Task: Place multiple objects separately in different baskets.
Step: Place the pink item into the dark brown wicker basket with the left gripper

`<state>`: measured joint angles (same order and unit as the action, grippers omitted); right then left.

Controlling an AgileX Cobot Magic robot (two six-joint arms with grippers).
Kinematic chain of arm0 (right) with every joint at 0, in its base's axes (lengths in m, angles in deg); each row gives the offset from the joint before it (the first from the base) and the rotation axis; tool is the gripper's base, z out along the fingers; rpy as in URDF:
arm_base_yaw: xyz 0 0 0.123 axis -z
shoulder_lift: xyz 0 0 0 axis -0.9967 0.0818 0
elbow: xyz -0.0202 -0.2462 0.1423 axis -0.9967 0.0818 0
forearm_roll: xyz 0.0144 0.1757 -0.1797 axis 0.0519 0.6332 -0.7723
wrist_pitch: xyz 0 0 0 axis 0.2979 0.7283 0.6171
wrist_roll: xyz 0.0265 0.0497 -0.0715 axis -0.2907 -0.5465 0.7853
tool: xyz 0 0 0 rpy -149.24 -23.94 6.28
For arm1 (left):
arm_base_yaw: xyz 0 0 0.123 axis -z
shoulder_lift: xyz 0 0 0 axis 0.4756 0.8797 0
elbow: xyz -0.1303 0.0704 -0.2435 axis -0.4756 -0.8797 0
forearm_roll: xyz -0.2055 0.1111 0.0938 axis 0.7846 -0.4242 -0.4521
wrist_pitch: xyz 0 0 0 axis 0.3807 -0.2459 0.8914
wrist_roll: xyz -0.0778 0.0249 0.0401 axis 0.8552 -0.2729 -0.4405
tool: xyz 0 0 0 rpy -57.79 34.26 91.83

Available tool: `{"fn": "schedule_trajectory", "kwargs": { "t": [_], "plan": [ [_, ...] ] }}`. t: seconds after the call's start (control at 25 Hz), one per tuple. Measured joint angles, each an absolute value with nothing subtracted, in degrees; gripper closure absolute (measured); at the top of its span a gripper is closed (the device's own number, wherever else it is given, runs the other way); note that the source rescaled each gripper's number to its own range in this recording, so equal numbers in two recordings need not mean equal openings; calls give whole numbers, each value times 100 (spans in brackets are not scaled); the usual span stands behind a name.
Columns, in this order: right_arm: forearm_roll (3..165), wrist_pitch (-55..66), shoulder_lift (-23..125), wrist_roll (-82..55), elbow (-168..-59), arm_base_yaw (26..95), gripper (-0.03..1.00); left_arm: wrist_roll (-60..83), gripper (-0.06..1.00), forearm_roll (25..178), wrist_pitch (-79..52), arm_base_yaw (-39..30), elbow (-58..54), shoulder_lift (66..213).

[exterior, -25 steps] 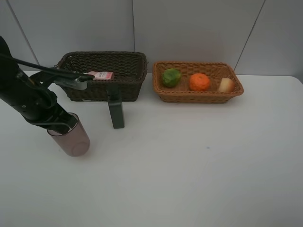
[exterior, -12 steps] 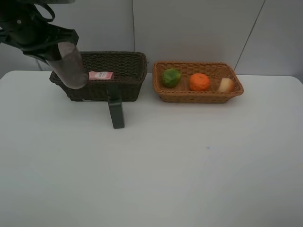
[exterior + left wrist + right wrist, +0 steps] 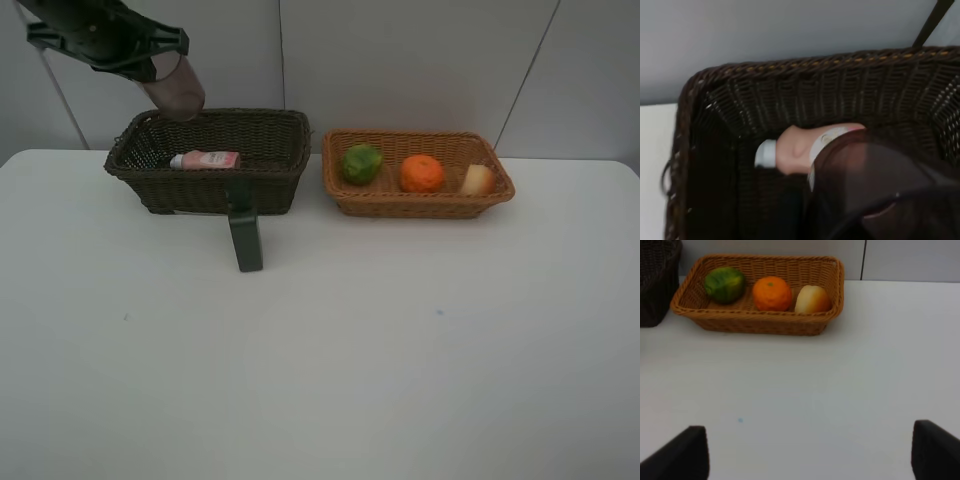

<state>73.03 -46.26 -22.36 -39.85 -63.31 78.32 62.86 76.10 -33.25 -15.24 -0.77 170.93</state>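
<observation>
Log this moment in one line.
left fingers: shut on cup over dark basket | right fingers: open | dark basket: pink bottle | tan basket: three fruits | table: green bottle

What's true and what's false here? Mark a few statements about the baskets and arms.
The left gripper holds the mauve cup over the dark basket. True.
The pink bottle stands upright on the table. False: it lies on its side inside the dark basket.
The tan basket holds three fruits. True.
The dark green bottle is in the tan basket. False: it stands on the table, in front of the dark basket.
The right gripper grips a fruit. False: it is open and empty.
</observation>
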Motion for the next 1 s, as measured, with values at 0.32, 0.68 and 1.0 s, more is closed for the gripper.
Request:
{"fn": "schedule_trajectory", "kwargs": {
  "t": [0.32, 0.68, 1.0],
  "plan": [
    [7303, -4626, -2236, -3985, -6331, 7832, 24, 6286, 94, 7632, -2067, -1253, -77, 17978],
    [7303, -4626, -2236, -3985, -6331, 7832, 24, 6291, 94, 7677, -572, -1015, -77, 18951],
    [7303, -4626, -2236, -3985, -6331, 7832, 24, 6291, 94, 7677, -295, -901, -77, 19316]
  ]
}}
